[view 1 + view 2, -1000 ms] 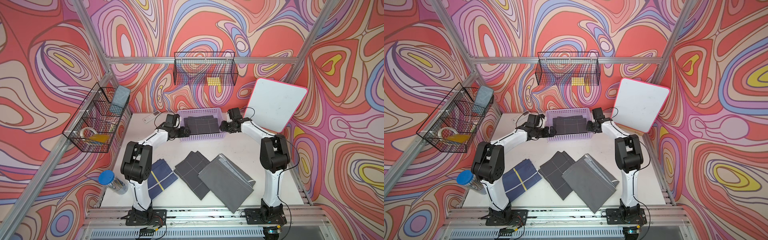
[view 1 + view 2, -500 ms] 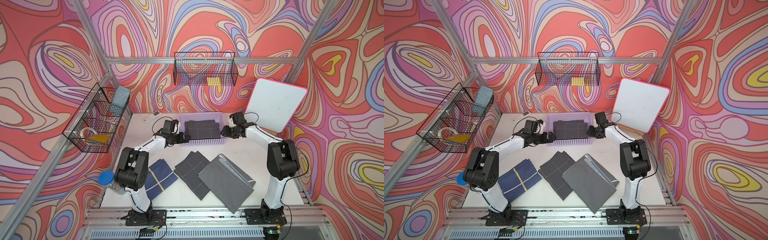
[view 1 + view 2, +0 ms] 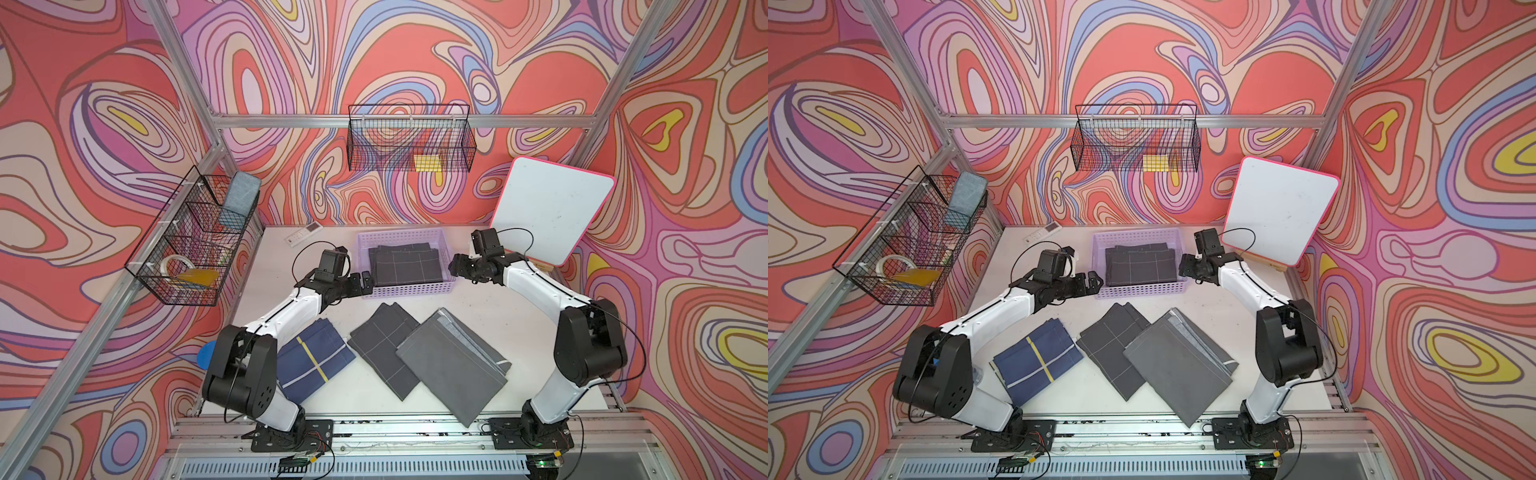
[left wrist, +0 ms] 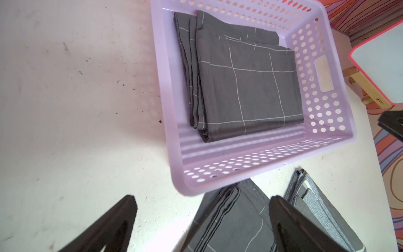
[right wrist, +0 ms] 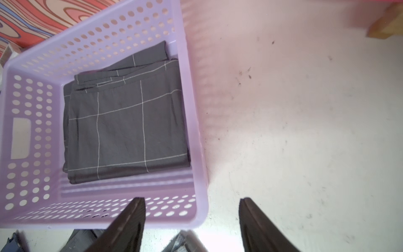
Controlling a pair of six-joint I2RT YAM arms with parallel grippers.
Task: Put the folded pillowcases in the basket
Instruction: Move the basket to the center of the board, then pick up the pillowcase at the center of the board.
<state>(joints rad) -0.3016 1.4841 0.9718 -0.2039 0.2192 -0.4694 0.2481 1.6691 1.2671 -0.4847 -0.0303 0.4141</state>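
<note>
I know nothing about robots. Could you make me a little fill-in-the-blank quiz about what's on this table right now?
1. The pillowcase in the basket is grey with thin ____ lines.
2. The left hand and the right hand are both ____, holding nothing.
3. On the table, outside the basket, lie ____ more folded cloths.

Missing words: white; open; three.

The left claw [image 3: 366, 279] and right claw [image 3: 455, 266] have drawn back outside the basket [image 3: 409, 289], the right one spreading wider.
</note>
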